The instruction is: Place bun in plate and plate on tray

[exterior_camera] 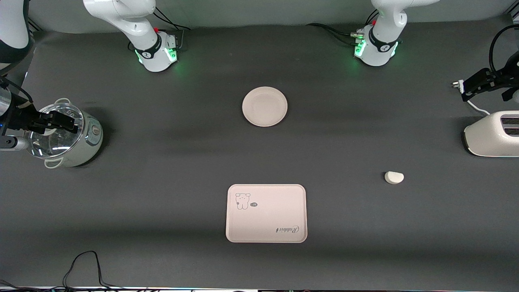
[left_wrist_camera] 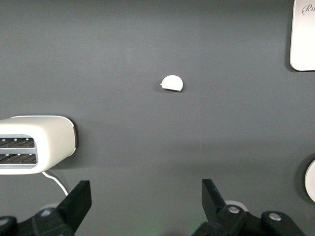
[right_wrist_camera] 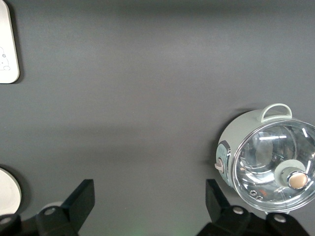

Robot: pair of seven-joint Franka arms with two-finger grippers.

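on the dark grey cloth-covered table (exterior_camera: 162, 211), the right gripper (exterior_camera: 61, 121) hangs spread over the glass-lidded cooker (exterior_camera: 67, 136), then plate (exterior_camera: 264, 106), tray (exterior_camera: 266, 213) (nearer the camera), bun (exterior_camera: 394, 177), and the left gripper (exterior_camera: 472, 86) spread above the white toaster (exterior_camera: 492, 134).

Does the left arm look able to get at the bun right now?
Probably yes. The bun lies alone on bare table toward the left arm's end; the left gripper is open above the table, with nothing between them.

We see the toaster (exterior_camera: 492, 134) cut off by the frame edge; the tray (left_wrist_camera: 303, 37) and plate (right_wrist_camera: 7, 191) show only slivers in the wrist views.
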